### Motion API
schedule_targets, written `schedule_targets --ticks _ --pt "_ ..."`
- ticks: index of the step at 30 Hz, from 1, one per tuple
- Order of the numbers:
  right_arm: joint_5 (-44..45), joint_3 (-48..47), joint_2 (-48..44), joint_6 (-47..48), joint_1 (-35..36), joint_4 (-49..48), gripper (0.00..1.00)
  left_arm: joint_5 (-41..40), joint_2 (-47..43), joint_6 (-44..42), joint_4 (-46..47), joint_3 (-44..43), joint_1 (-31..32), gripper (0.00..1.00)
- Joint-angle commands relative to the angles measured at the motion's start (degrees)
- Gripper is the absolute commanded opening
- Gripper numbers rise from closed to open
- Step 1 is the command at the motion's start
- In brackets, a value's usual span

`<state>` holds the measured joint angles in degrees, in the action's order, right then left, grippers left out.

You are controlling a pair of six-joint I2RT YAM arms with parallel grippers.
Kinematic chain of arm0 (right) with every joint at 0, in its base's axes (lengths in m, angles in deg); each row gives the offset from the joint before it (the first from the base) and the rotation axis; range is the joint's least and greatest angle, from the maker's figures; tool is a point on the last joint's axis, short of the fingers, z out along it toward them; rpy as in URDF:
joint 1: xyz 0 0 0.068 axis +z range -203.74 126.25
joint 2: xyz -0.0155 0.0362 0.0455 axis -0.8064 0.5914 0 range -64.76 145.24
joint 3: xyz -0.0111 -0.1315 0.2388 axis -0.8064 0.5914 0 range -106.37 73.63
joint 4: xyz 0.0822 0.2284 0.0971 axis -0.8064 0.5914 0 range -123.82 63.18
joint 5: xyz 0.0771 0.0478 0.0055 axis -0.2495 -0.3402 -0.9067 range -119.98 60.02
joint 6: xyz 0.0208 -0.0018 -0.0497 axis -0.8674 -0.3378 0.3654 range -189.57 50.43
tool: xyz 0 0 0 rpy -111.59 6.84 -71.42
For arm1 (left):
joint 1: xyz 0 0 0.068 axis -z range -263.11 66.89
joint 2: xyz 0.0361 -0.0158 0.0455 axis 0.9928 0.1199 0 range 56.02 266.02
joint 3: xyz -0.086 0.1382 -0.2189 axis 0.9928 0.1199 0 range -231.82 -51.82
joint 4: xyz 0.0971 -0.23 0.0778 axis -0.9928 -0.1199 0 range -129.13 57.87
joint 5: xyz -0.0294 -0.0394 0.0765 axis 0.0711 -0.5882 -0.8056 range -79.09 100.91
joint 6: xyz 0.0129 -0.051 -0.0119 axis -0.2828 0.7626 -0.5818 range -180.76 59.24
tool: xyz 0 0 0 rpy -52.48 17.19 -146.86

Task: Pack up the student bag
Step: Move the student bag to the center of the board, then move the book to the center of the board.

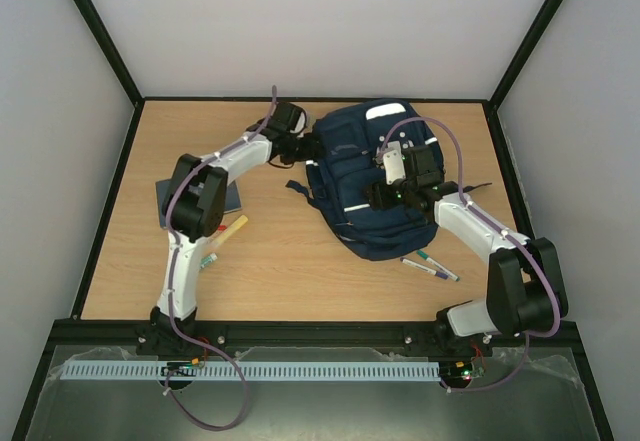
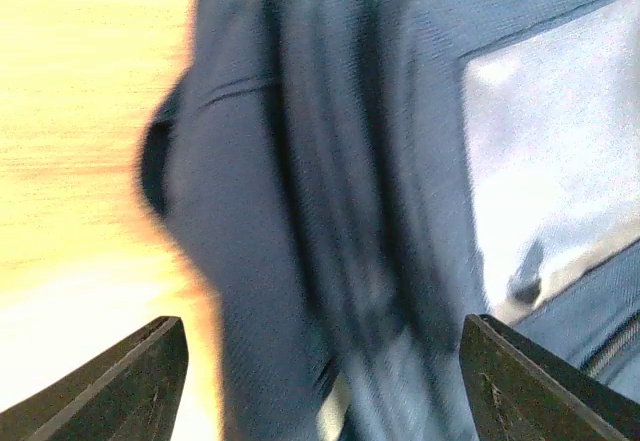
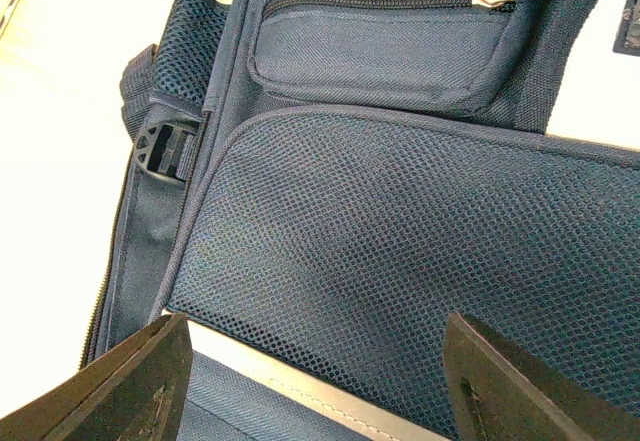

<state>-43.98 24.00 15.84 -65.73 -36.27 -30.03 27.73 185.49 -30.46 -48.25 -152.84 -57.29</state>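
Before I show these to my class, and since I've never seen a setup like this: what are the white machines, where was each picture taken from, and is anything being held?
The white machines are two robot arms fixed at the near edge of a wooden table. The wide picture looks down from above and behind them. The other two come from small cameras on the wrists, so the dark wedges at the bottom of each are that arm's own fingers.

A navy backpack lies in the middle. The left gripper is at its left edge and the right gripper is over its front; both are open and hold nothing.

Left of the bag lie a dark notebook, a pale stick and a small green-tipped item partly hidden under the left arm. Two pens lie by the bag's lower right corner.
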Motion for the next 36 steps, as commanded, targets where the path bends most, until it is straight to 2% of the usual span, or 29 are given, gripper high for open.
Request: schedule_targets --ticks 1,8,11,14,17,26,36 --pt "-1.7 0.1 -0.7 0.4 -0.3 0.9 0.69 -6.4 -11.8 -0.5 -7.9 4.1 -3.1 0.78" --pt "-2.6 -0.1 -1.0 0.6 -0.3 1.4 0.69 -17.7 -32.3 4.8 -8.5 22.4 -9.8 0.86" --pt "-2.9 -0.1 -1.4 0.7 -0.3 1.4 0.69 -18.1 -38.9 7.5 -8.3 30.7 -16.1 0.88" --pt "-3.2 -0.1 -1.8 0.7 -0.3 1.5 0.69 -16.5 -44.0 7.1 -7.5 37.0 -23.3 0.99" --pt "-3.4 -0.1 -2.1 0.9 -0.3 1.5 0.69 -13.9 -46.5 6.3 -7.1 41.7 -30.1 0.99" --pt "-3.5 0.0 -2.3 1.3 -0.3 1.9 0.69 -14.7 -43.8 3.7 -7.0 46.5 -42.8 0.99" --pt "-4.1 -0.1 -1.5 1.5 -0.3 2.4 0.69 -12.5 -31.9 1.2 -6.2 42.3 -43.6 0.99"
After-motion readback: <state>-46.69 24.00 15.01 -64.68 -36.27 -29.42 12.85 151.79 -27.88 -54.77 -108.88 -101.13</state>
